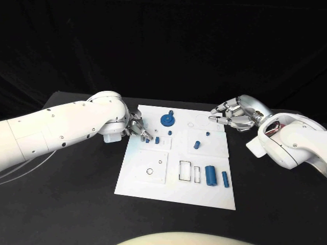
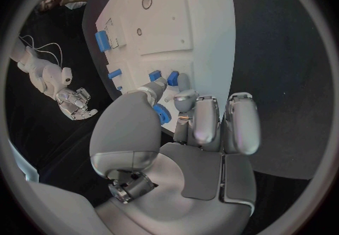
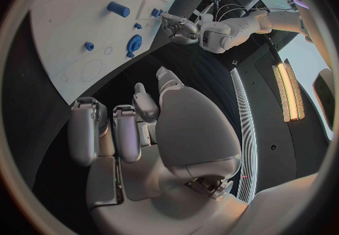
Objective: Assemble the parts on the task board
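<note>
Left robot hand (image 1: 136, 127) is pinching at a small blue peg (image 1: 157, 139) on the task board (image 1: 145, 186), grip unclear; likely light, rigid, slippery, best held by its sides.

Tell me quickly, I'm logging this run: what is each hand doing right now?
Left hand: fingertips at a small blue part on the white task board; grip cannot be told.
Right hand: fingers curled, holding nothing.

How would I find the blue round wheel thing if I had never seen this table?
Look at the white task board in the middle of the black table. Go to its far edge, between the two silver hands: the blue gear sits there. It is the widest, roundest blue part, with a small post sticking up from it, while the other blue parts are small pegs or plain cylinders.
</note>
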`<move>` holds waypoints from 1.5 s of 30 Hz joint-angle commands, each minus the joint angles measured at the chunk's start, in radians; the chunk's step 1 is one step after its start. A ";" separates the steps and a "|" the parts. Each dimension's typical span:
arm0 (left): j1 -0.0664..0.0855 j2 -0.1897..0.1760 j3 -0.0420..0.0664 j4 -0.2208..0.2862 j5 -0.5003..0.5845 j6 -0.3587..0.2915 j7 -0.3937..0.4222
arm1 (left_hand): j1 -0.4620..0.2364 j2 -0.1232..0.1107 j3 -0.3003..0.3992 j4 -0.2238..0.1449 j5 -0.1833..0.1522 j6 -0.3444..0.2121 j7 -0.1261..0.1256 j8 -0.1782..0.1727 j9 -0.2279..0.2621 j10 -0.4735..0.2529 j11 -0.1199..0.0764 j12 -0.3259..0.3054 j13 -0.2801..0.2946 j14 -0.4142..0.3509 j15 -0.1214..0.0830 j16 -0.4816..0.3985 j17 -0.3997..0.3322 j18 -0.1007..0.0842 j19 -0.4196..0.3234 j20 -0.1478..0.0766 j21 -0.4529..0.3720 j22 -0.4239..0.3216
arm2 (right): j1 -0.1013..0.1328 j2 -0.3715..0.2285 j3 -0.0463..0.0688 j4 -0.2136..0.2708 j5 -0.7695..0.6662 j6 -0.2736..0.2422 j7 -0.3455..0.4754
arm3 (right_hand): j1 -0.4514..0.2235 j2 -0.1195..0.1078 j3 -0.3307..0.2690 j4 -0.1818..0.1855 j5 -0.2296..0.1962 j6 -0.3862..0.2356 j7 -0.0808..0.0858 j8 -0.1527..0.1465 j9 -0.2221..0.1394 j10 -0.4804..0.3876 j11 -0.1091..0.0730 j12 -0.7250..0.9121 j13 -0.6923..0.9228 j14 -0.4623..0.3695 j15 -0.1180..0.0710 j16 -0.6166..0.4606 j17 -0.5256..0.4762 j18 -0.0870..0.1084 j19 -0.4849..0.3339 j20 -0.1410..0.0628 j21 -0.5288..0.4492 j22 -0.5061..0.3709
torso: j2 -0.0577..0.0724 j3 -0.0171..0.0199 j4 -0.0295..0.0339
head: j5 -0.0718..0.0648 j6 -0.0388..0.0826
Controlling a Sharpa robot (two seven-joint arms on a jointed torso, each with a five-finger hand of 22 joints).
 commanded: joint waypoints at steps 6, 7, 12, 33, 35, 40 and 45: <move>0.005 -0.029 0.021 0.051 0.002 -0.113 0.022 | 0.001 0.025 -0.200 0.037 0.001 -0.013 0.006 0.007 0.000 -0.017 0.003 -0.030 -0.040 0.042 -0.002 -0.005 0.043 -0.011 -0.002 -0.001 -0.012 -0.022 | -0.001 -0.001 0.000 -0.004 -0.002 0.004 0.008 | -0.009 -0.001 -0.006 0.000 0.007 0.000 -0.004 0.006 -0.001 -0.001 -0.004 0.000 -0.001 0.059 -0.008 -0.007 0.081 0.009 -0.006 0.001 -0.004 0.119 | -0.001 0.0005 0.0013 | -0.012 0.007; 0.009 -0.034 0.024 0.059 0.000 -0.128 0.030 | 0.007 0.033 -0.221 0.038 0.002 -0.023 0.010 0.007 0.000 -0.031 0.006 -0.049 -0.063 0.042 0.000 -0.006 0.043 -0.007 -0.012 0.001 -0.024 -0.041 | -0.001 -0.001 0.000 -0.004 -0.001 0.003 0.008 | -0.009 -0.001 -0.006 0.000 0.007 0.000 -0.004 0.006 -0.001 -0.001 -0.004 0.000 -0.001 0.059 -0.008 -0.007 0.081 0.009 -0.006 0.001 -0.004 0.119 | -0.001 0.0007 0.0006 | -0.012 0.008; 0.022 -0.052 0.031 0.103 0.010 -0.246 0.142 | 0.071 0.053 -0.296 0.039 0.003 -0.122 0.052 -0.033 -0.028 -0.193 0.044 -0.243 -0.267 0.026 0.030 -0.045 0.019 0.035 -0.123 0.016 -0.170 -0.258 | -0.001 -0.001 0.000 -0.005 0.001 -0.003 0.012 | -0.009 -0.001 -0.006 0.000 0.007 0.000 -0.004 0.006 -0.001 -0.001 -0.004 0.000 -0.001 0.059 -0.008 -0.007 0.081 0.009 -0.006 0.001 -0.004 0.119 | 0.000 0.0014 -0.0011 | -0.012 0.013; -0.057 0.065 -0.027 0.053 -0.432 -0.539 0.506 | 0.463 -0.024 -0.120 -0.011 0.005 -0.150 0.107 -0.169 -0.267 -0.384 0.117 -0.594 -0.630 -0.158 0.093 -0.452 -0.364 0.107 -0.292 0.076 -0.670 -0.787 | -0.009 0.005 -0.001 -0.005 0.003 -0.011 0.015 | -0.005 0.004 -0.003 -0.003 0.016 0.000 -0.004 0.007 -0.002 -0.004 -0.005 -0.003 -0.005 0.058 -0.008 -0.009 0.078 0.010 -0.008 0.000 -0.007 0.118 | 0.002 -0.0021 -0.0039 | -0.018 0.025; -0.059 0.078 -0.029 0.039 -0.457 -0.517 0.497 | 0.464 -0.027 -0.115 -0.008 0.005 -0.138 0.105 -0.178 -0.282 -0.387 0.117 -0.607 -0.649 -0.126 0.092 -0.388 -0.334 0.107 -0.271 0.073 -0.657 -0.782 | -0.009 0.006 -0.001 -0.006 0.003 -0.012 0.015 | -0.005 0.004 -0.003 -0.003 0.016 0.000 -0.004 0.007 -0.002 -0.004 -0.005 -0.003 -0.005 0.058 -0.008 -0.009 0.078 0.010 -0.008 0.000 -0.007 0.118 | 0.002 -0.0023 -0.0041 | -0.019 0.026; -0.062 0.114 -0.032 0.004 -0.510 -0.433 0.462 | 0.467 -0.034 -0.094 -0.006 0.005 -0.099 0.094 -0.209 -0.328 -0.366 0.113 -0.638 -0.707 -0.038 0.085 -0.136 -0.187 0.074 -0.163 0.065 -0.448 -0.553 | -0.011 0.008 -0.001 -0.007 0.003 -0.014 0.016 | -0.004 0.005 -0.003 -0.004 0.018 0.000 -0.004 0.007 -0.002 -0.005 -0.005 -0.004 -0.006 0.058 -0.008 -0.010 0.077 0.010 -0.009 0.000 -0.010 0.116 | 0.004 -0.0018 -0.0070 | -0.016 0.026; -0.063 0.128 -0.032 -0.018 -0.524 -0.363 0.445 | 0.460 -0.037 -0.090 -0.006 0.005 -0.075 0.095 -0.225 -0.350 -0.358 0.115 -0.659 -0.739 -0.020 0.086 -0.067 -0.157 0.059 -0.133 0.069 -0.360 -0.450 | -0.011 0.009 -0.001 -0.007 0.003 -0.015 0.016 | -0.004 0.005 -0.003 -0.004 0.018 0.000 -0.004 0.007 -0.002 -0.005 -0.005 -0.004 -0.006 0.058 -0.008 -0.010 0.077 0.010 -0.009 0.000 -0.010 0.116 | 0.003 -0.0012 -0.0060 | -0.018 0.024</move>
